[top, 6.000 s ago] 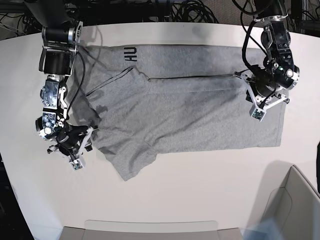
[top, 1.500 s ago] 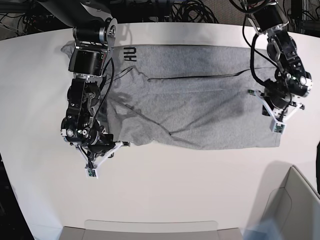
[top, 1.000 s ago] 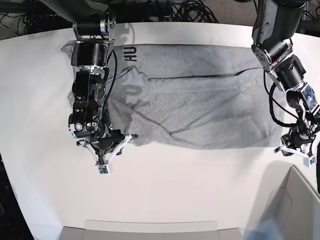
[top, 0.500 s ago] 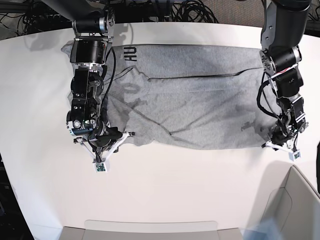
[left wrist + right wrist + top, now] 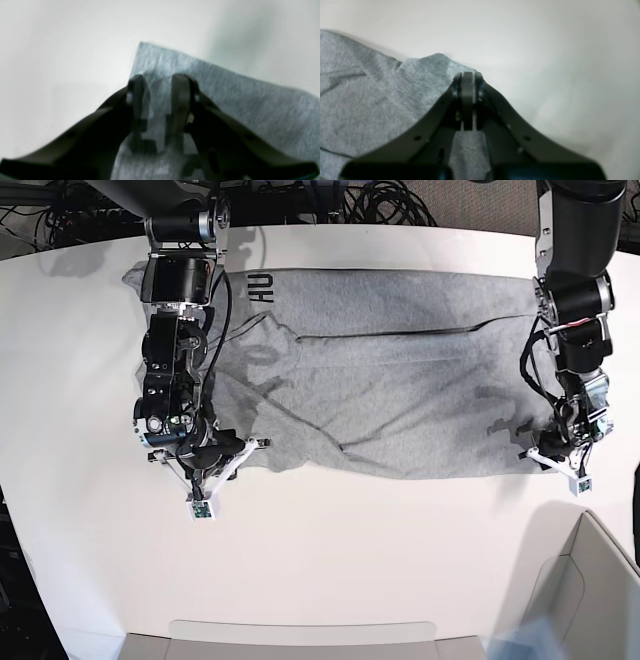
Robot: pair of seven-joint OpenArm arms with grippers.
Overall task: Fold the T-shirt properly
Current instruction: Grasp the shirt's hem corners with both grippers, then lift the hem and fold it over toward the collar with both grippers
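Where the white table lies bare along its near edge, a pale box shows at the near right corner. Beyond that strip, the T-shirt is spread flat across the middle of the table, grey, long side running left to right, with creases fanning through its left half and a dark seam line across the upper part.

At the shirt's near left edge, the right gripper is held above the table. Its jaws are closed tight together, and in the right wrist view a raised fold of grey cloth runs right up to the tips; it looks pinched on that edge.

At the near right corner of the shirt, the left gripper sits low. In the left wrist view its 2 fingers stand slightly apart over the cloth corner, with grey fabric visible in the gap; I cannot tell whether they grip anything.

Farther back, dark letters show near the far left corner. Cables lie behind the table.
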